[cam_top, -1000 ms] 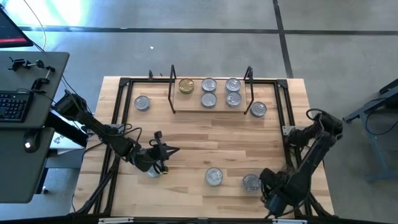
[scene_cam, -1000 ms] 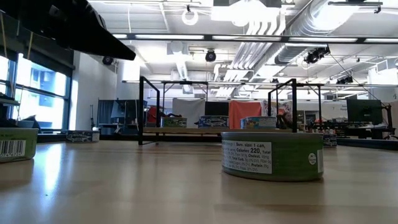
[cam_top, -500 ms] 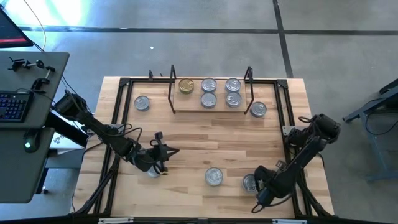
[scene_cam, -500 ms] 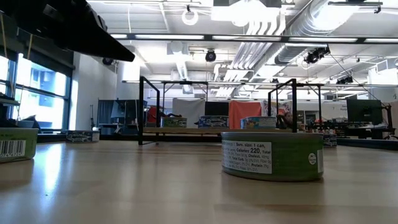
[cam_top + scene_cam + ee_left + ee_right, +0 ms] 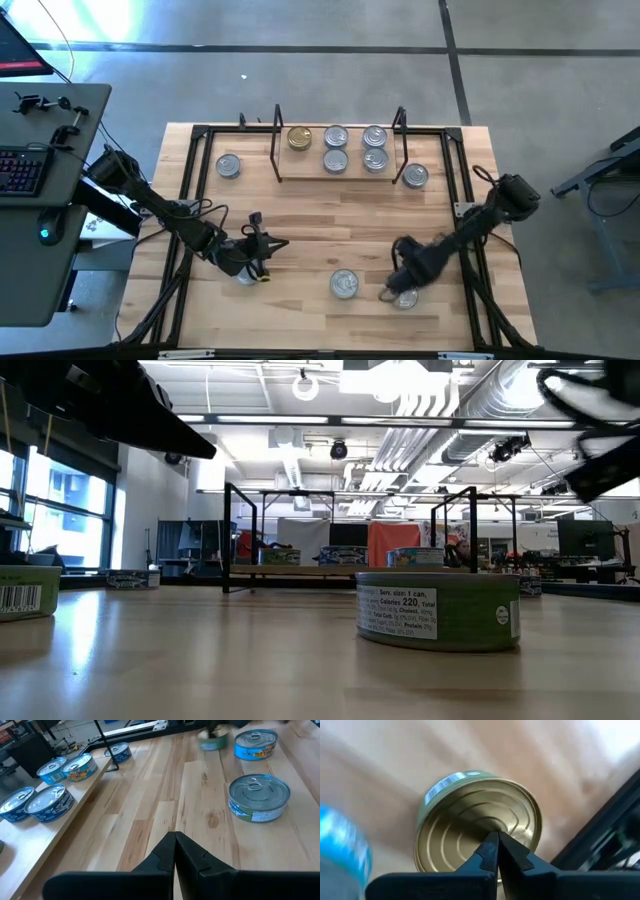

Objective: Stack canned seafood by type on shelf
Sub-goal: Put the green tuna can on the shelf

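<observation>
Our right gripper (image 5: 496,851) has its jaws pressed together, holding nothing, poised just above a gold-faced tin (image 5: 479,822). Beside that tin, toward the left arm, sits a green-labelled tin (image 5: 344,284) with a silver lid. Our left gripper (image 5: 175,847) also has its jaws closed and empty, high over the bare table (image 5: 300,215); the green-labelled tin lies ahead of it. Farther out, at the table's far side, we see the shelf (image 5: 340,172) carrying one gold-lidded tin (image 5: 299,138) and four silver-lidded tins (image 5: 336,136). One loose tin (image 5: 229,166) rests beyond each shelf end.
</observation>
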